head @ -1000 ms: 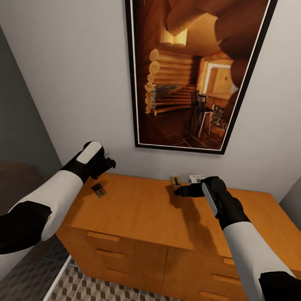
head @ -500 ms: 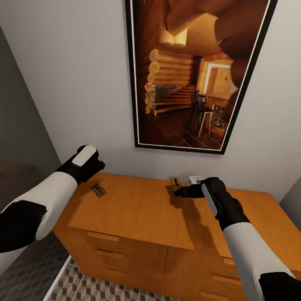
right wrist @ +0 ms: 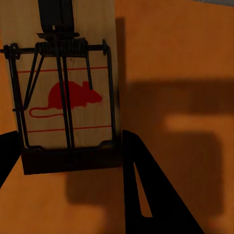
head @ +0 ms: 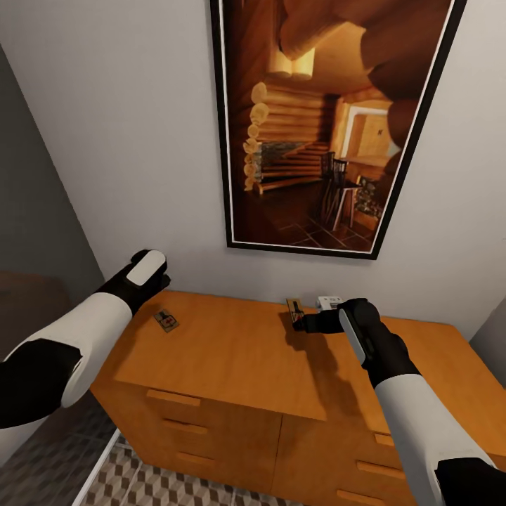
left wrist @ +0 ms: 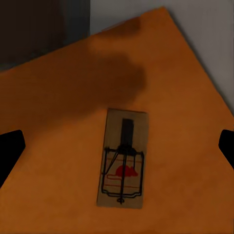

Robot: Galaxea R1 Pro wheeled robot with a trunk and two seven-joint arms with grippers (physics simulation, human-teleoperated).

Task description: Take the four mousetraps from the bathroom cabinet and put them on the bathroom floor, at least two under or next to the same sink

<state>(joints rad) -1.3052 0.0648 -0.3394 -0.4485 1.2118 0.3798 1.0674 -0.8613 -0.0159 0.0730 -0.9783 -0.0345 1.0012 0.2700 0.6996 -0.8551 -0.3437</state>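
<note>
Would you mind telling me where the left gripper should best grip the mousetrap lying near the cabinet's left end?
Probably across the two long edges of the mousetrap, coming straight down from above. It lies flat on the cabinet, so only its narrow width offers opposing sides. The left gripper hangs above it, open wide enough to straddle it; aim for the bare end, clear of the wire.

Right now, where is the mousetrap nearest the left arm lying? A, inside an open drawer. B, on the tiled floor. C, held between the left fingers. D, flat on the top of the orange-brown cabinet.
D: the mousetrap lies flat on the cabinet top near its corner, and in the left wrist view it sits untouched on the wood, with the left gripper above it and both fingers spread wide, clear of it.
</note>
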